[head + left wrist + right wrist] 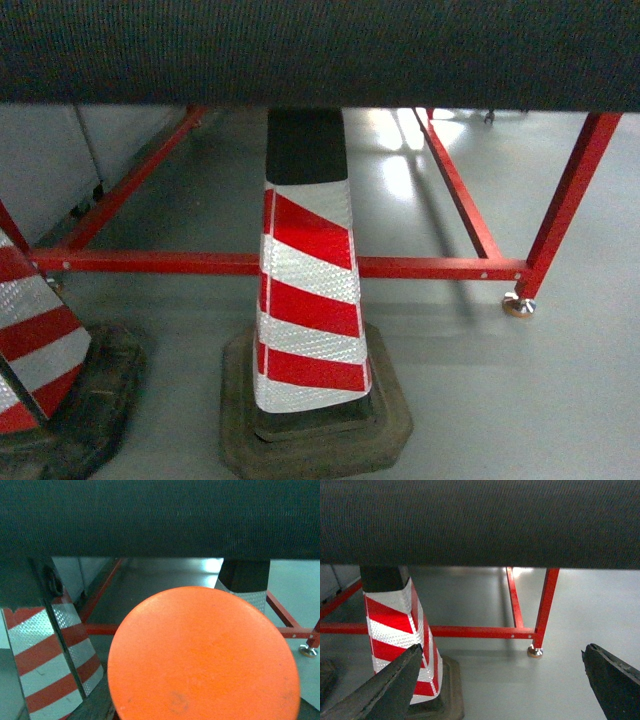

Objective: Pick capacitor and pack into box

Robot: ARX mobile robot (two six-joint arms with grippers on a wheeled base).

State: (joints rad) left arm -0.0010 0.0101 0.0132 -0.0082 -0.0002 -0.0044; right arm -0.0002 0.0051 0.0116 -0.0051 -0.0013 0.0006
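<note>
The box does not show in any view. All three cameras look under a dark fabric-covered table edge (320, 50) at the floor. In the right wrist view my right gripper (502, 650) is open, its two black fingers (395, 685) wide apart over bare grey floor with nothing between them. A large round orange disc (200, 655), most likely the capacitor, fills the lower part of the left wrist view and hides where the left jaws would be. No gripper appears in the head view.
A red and white striped traffic cone (310, 300) on a black rubber base stands on the floor in front. A second cone (30, 340) is at the left. Behind them runs the table's red metal frame (200, 263), with a levelling foot (518, 306) at the right.
</note>
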